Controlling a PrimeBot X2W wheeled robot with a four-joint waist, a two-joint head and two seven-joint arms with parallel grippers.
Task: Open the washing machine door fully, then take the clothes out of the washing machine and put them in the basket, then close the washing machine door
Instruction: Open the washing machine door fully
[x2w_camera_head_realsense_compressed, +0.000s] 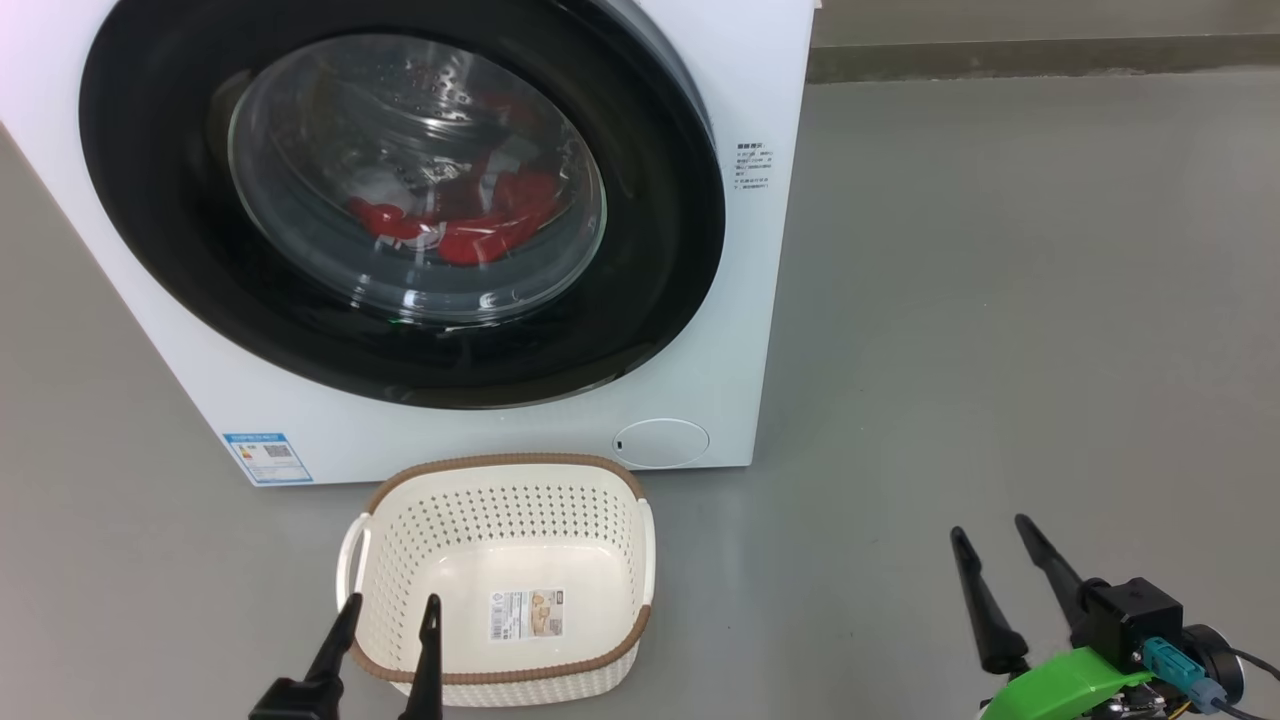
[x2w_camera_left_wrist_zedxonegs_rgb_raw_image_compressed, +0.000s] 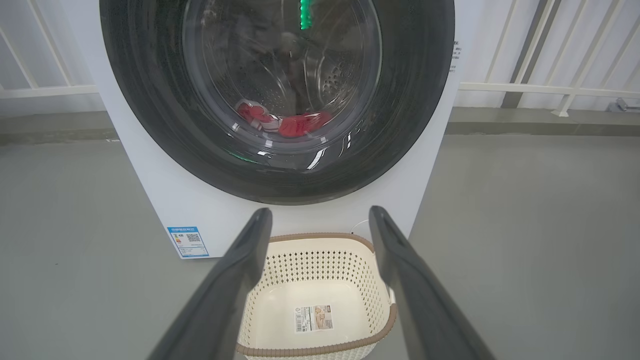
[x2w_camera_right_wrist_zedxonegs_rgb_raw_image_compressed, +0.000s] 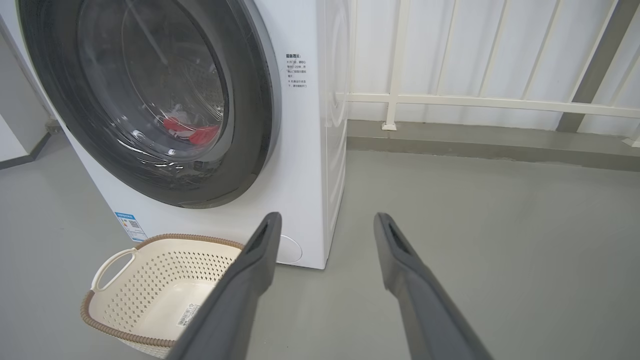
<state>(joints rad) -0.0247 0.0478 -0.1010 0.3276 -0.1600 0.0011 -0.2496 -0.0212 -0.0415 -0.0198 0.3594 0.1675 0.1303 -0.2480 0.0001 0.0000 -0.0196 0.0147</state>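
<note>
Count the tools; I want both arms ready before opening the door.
2. The left tool is at lower left, by the basket's near rim; the right tool is at lower right, above bare floor. Both are open.

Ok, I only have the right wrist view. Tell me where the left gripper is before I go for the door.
Observer: The left gripper is open and low, at the near left corner of the basket in the head view.
Operator: Check the whole basket floor. I see only part of it.
Observer: Nothing lies in it but a paper label.
Operator: Now say what stands to the left of the washing machine.
Observer: A white railing, behind it on that side in the left wrist view.
</note>
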